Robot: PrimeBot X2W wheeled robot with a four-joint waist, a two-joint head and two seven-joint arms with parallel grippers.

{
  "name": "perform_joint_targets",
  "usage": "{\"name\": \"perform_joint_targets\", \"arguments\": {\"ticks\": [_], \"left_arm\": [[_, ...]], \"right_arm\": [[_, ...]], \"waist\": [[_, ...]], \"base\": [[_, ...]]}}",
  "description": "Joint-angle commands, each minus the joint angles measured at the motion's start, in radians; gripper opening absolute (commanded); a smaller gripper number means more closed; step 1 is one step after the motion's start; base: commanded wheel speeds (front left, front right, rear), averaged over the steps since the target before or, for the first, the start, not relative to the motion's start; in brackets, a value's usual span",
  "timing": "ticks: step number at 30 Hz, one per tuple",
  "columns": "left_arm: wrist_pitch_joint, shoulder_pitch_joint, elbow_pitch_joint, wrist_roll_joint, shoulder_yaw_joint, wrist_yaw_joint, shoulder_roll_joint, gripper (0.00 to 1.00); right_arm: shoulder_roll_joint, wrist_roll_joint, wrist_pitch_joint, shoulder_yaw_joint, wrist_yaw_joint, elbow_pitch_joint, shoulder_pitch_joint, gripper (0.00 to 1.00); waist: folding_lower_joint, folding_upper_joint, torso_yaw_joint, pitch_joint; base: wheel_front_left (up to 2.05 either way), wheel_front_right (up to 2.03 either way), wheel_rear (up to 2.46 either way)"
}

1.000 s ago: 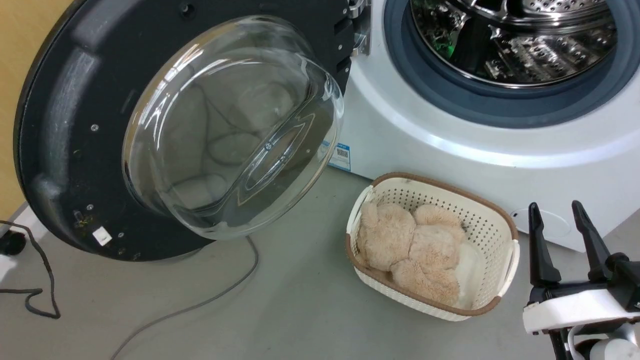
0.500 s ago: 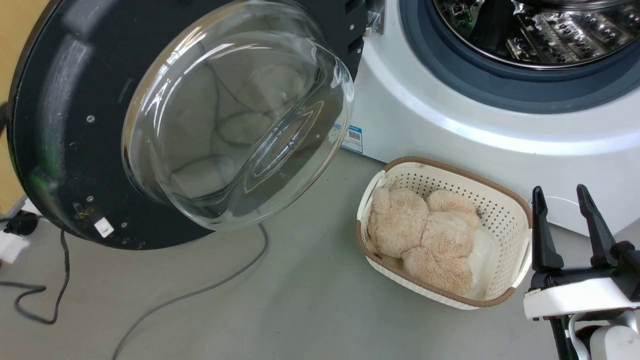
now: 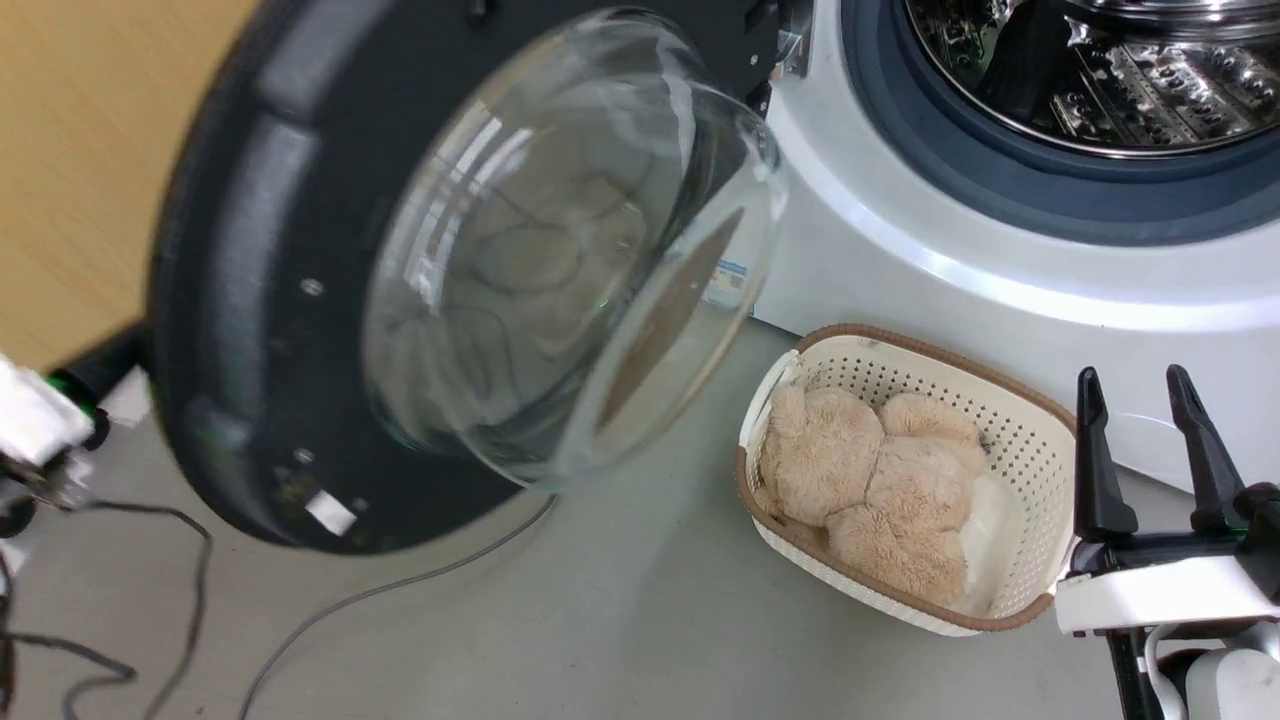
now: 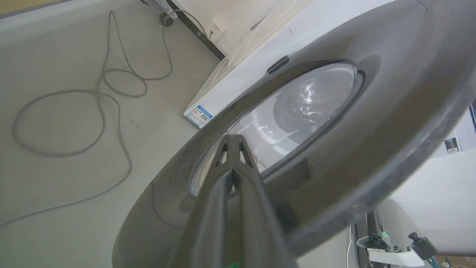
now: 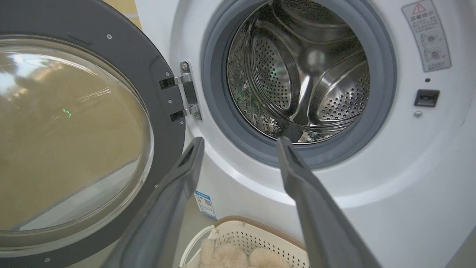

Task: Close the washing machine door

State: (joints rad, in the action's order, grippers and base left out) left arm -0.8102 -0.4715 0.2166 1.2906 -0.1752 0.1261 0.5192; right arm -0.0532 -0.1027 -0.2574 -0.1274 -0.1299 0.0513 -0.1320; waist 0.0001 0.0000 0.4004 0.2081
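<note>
The washing machine door (image 3: 250, 300), black with a bulging glass bowl (image 3: 570, 250), stands partly open, hinged (image 5: 184, 93) on the left of the white washing machine (image 3: 950, 270). Its steel drum (image 5: 297, 74) and grey gasket are uncovered. My left gripper (image 4: 232, 139) is shut, empty, its tips at the door's outer face (image 4: 390, 111) beside the window. A blurred white part of that arm (image 3: 30, 415) shows behind the door's edge. My right gripper (image 3: 1132, 375) stands open and empty at the lower right, pointing at the porthole (image 5: 240, 143).
A cream basket (image 3: 1010, 420) holding a beige plush toy (image 3: 860, 470) sits on the floor below the porthole, just left of my right gripper. Grey cables (image 3: 380, 590) trail across the floor under the door. A wooden wall (image 3: 90, 150) stands behind the door.
The door has swung toward the machine, its bowl now turned more edge-on. The head camera has shifted too. A white part of my left arm has appeared at the left edge.
</note>
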Motion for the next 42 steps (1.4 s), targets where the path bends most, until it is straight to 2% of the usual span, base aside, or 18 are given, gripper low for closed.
{"name": "perform_joint_targets", "arguments": {"ticks": [1,10,17,23,34,42], "left_arm": [[-0.012,0.033,-0.036,0.009,0.033,0.005,0.0,0.0],[-0.005,0.127,-0.226,0.068,0.198,0.005,-0.015,0.0],[0.028,0.183,-0.367,0.111,0.314,0.005,-0.052,0.0],[0.069,0.192,-0.433,0.12,0.388,0.005,-0.085,0.0],[0.209,0.158,-0.38,0.137,0.542,0.005,-0.181,0.0],[0.311,0.127,-0.334,0.147,0.627,0.005,-0.21,0.0]], "right_arm": [[0.003,-0.011,-0.004,-0.003,-0.001,0.002,-0.011,1.0],[0.003,-0.027,-0.004,0.003,-0.001,0.009,-0.001,1.0],[0.003,-0.039,-0.004,-0.001,-0.001,0.007,-0.001,1.0],[0.003,-0.045,-0.004,-0.007,-0.001,0.009,0.001,1.0],[0.003,-0.054,-0.004,0.003,-0.001,0.009,-0.014,1.0],[0.003,-0.058,-0.004,-0.004,-0.001,0.007,-0.023,1.0]], "waist": [[-0.0001,0.0,0.004,-0.007],[-0.0001,0.0,0.001,-0.044],[-0.0001,0.0,-0.062,-0.053],[-0.0001,0.0,-0.119,-0.049],[-0.0001,0.0,-0.269,-0.032],[-0.0001,0.0,-0.385,-0.015]], "base": [[0.0,0.0,0.0],[0.0,0.0,0.0],[0.0,0.0,0.0],[0.0,0.0,0.0],[0.0,0.0,0.0],[0.0,0.0,0.0]]}}
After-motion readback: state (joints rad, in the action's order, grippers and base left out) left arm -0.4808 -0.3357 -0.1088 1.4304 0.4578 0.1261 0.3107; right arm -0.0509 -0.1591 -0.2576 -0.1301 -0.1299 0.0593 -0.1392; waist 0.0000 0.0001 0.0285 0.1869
